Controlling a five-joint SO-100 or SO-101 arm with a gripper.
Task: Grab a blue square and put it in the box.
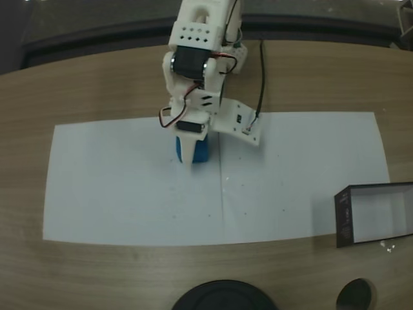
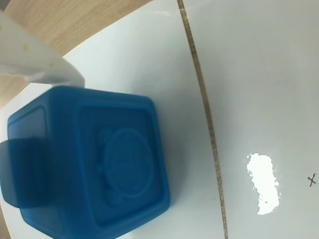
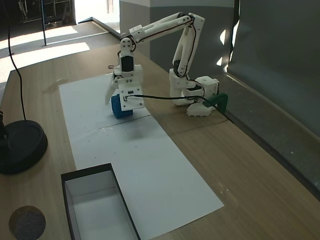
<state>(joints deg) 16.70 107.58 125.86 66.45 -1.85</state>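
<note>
Down on the white paper sheet (image 1: 129, 187), the end effector (image 1: 190, 150) sits around the blue square (image 1: 200, 152), one white finger (image 2: 35, 62) touching its side; the grip is open. Well apart, the box (image 1: 377, 213) rests at the sheet's right edge in a fixed view, on the wooden worktop (image 1: 77, 271).

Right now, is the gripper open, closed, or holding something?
Gripper: down at the blue square on the white paper, one finger beside it. It is open around the square, not shut on it.
</note>
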